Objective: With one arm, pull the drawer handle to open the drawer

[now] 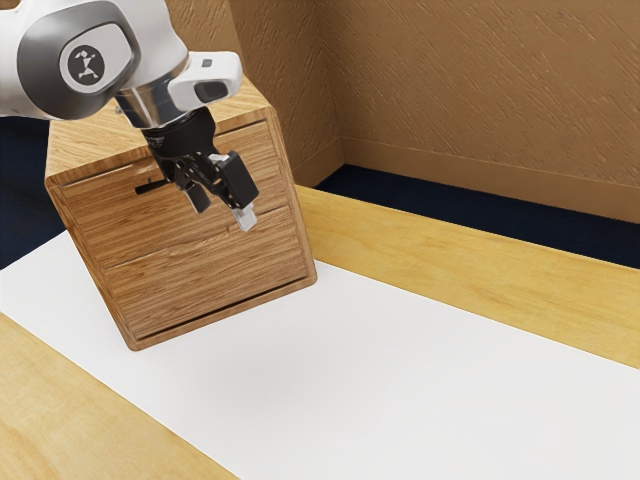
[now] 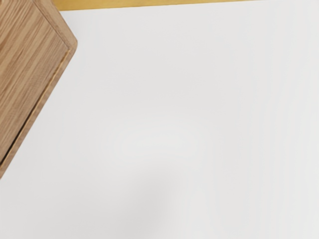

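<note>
A wooden drawer cabinet stands on the white mat at the exterior view's left, its front split into an upper and a lower drawer. A dark bar handle shows on the upper drawer front, partly hidden by my hand. My black gripper hangs just in front of the upper drawer, to the right of the handle, tilted and pointing down toward the mat. Its fingers stand apart with nothing between them. Both drawer fronts sit flush with the cabinet. In the wrist view a lower corner of the cabinet lies beside the hand.
The white mat covers the middle of a wooden table and reaches to the exterior view's right. Brown walls rise behind the table. A faint shadow of the hand falls on the mat.
</note>
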Robot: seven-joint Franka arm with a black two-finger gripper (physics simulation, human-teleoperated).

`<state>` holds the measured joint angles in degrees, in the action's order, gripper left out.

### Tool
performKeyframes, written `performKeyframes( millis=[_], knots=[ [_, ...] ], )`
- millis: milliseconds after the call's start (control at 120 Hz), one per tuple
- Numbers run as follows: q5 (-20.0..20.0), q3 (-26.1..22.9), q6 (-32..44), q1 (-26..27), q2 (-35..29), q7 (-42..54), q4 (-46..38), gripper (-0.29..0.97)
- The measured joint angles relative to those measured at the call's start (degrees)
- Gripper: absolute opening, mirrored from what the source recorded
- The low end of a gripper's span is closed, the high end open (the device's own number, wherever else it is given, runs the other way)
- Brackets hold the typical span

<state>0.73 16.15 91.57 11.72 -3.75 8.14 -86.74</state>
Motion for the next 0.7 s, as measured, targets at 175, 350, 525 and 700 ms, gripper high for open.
performKeyframes(
  millis=[175,350,525,700],
  knots=[
    [1.6,1.5,0.0,-0.2,0.2,0.3,0.0,0.68],
    [0.1,1.6,-4.3,0.1,-0.1,1.1,11.8,0.68],
    [-3.5,0.9,-8.7,0.0,-5.5,2.6,15.6,0.68],
    [-6.3,1.0,-10.3,0.1,-5.1,3.9,15.7,0.68]
  ],
)
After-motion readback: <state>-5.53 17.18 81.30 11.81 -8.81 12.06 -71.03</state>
